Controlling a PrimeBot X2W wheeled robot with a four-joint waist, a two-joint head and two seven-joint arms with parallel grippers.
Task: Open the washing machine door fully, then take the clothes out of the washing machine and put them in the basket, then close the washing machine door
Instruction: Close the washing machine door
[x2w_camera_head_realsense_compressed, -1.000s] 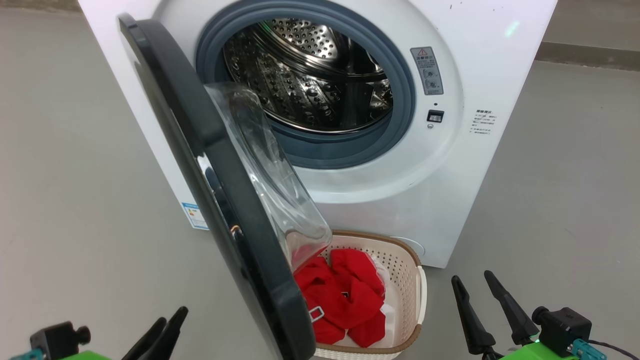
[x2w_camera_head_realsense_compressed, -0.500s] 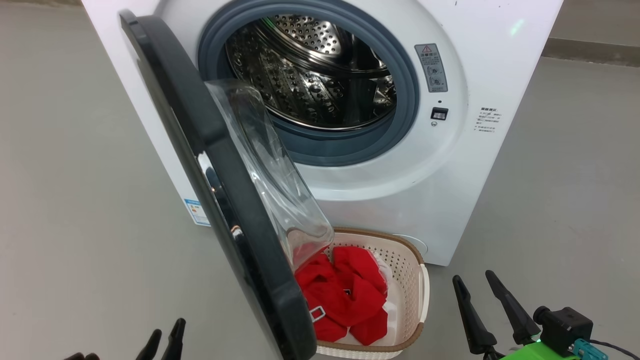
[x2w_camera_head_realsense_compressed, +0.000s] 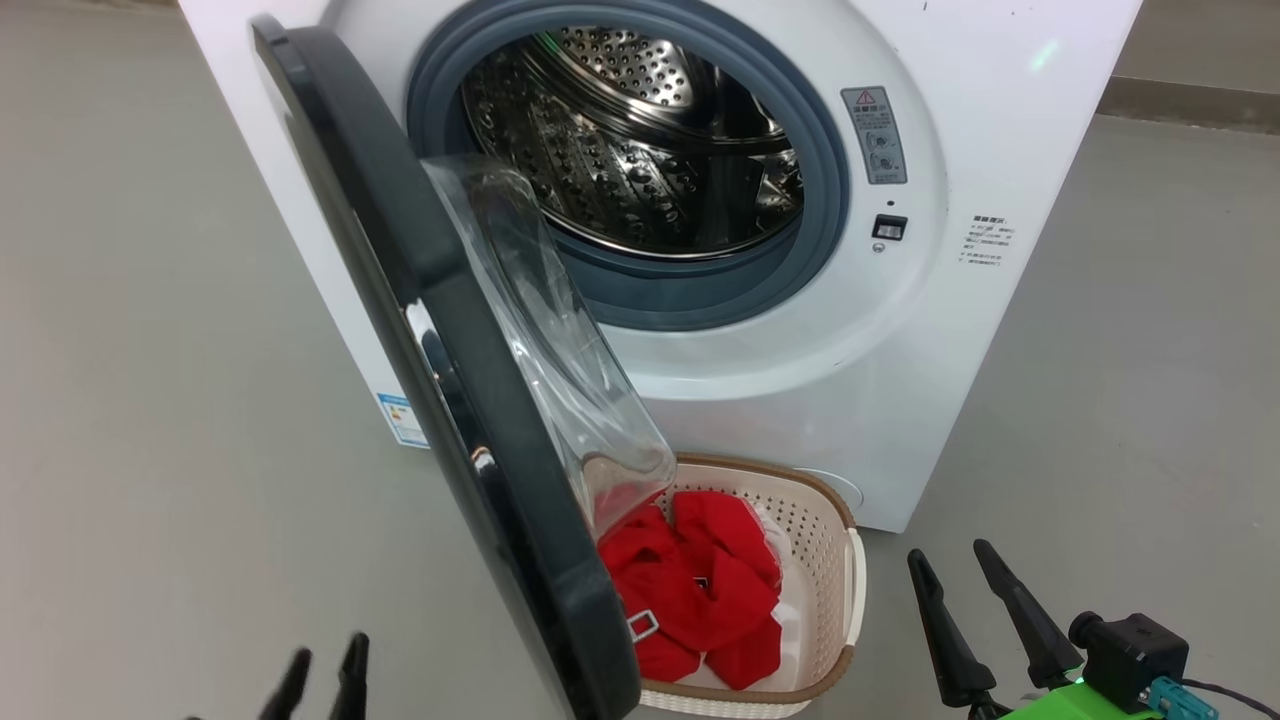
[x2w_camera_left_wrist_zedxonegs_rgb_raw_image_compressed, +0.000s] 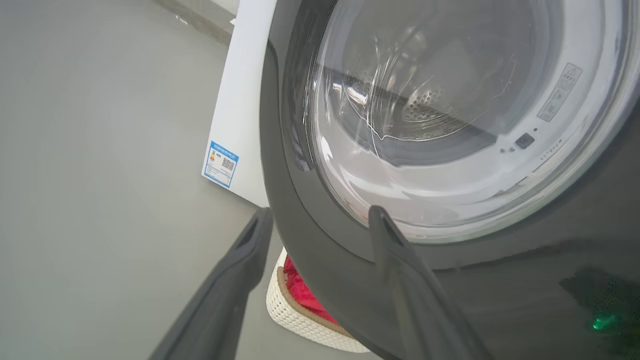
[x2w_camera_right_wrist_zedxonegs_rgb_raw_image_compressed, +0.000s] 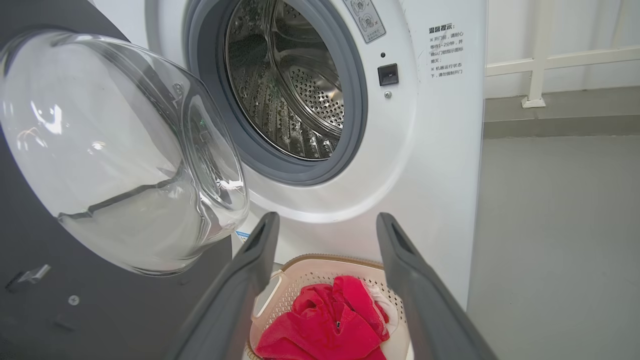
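The white washing machine (x2w_camera_head_realsense_compressed: 900, 330) stands with its washing machine door (x2w_camera_head_realsense_compressed: 420, 260) swung out towards me, the glass bowl (x2w_camera_head_realsense_compressed: 540, 340) facing the steel drum (x2w_camera_head_realsense_compressed: 640, 140). No clothes show inside the drum. The red clothes (x2w_camera_head_realsense_compressed: 710, 590) lie in the cream basket (x2w_camera_head_realsense_compressed: 835, 560) on the floor below the opening. My left gripper (x2w_camera_head_realsense_compressed: 325, 665) is open at the lower left, outside the door. In the left wrist view, the left gripper (x2w_camera_left_wrist_zedxonegs_rgb_raw_image_compressed: 317, 215) straddles the door's black rim (x2w_camera_left_wrist_zedxonegs_rgb_raw_image_compressed: 500, 280); contact is unclear. My right gripper (x2w_camera_head_realsense_compressed: 948, 552) is open and empty, right of the basket. In the right wrist view, the right gripper (x2w_camera_right_wrist_zedxonegs_rgb_raw_image_compressed: 327, 217) points over the clothes (x2w_camera_right_wrist_zedxonegs_rgb_raw_image_compressed: 325, 325).
Bare grey floor (x2w_camera_head_realsense_compressed: 150, 350) stretches left and right of the machine. A blue-edged sticker (x2w_camera_head_realsense_compressed: 400, 420) sits low on the machine's left side. A white railing (x2w_camera_right_wrist_zedxonegs_rgb_raw_image_compressed: 535, 65) and a low kerb run behind the machine on the right.
My left gripper has sunk towards the bottom edge of the head view, its wrist camera leaving the picture. The head camera shifted slightly. The door, basket, clothes and right gripper keep their places.
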